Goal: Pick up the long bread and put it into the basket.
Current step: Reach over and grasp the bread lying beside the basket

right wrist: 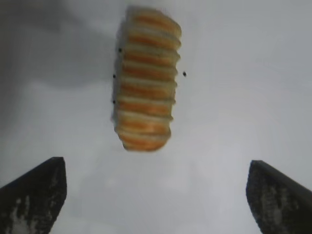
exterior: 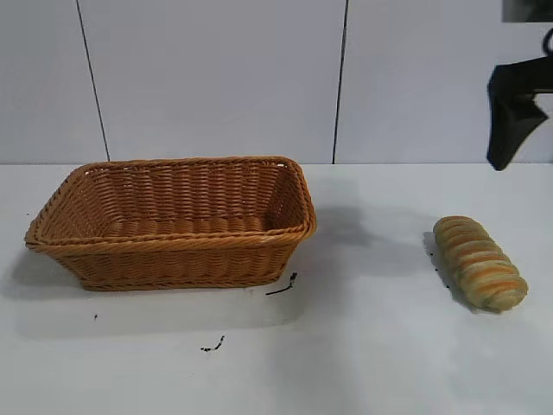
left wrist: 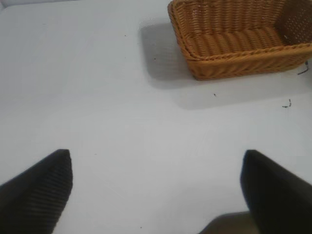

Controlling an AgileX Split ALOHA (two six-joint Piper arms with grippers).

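Observation:
The long bread [exterior: 479, 263], tan with orange-brown and cream ridges, lies on the white table at the right. The wicker basket [exterior: 173, 229] stands at the left, with nothing in it. My right gripper [exterior: 511, 117] hangs high above the table at the right edge, above and behind the bread. In the right wrist view its fingers are wide apart with nothing between them [right wrist: 156, 183], and the bread [right wrist: 146, 78] lies ahead of them. My left gripper [left wrist: 156, 175] is open and empty over bare table, with the basket [left wrist: 239, 53] farther off.
A small black scrap [exterior: 283, 286] lies by the basket's front right corner and another [exterior: 213, 346] lies nearer the front. Bare white table spans between basket and bread. A pale wall stands behind.

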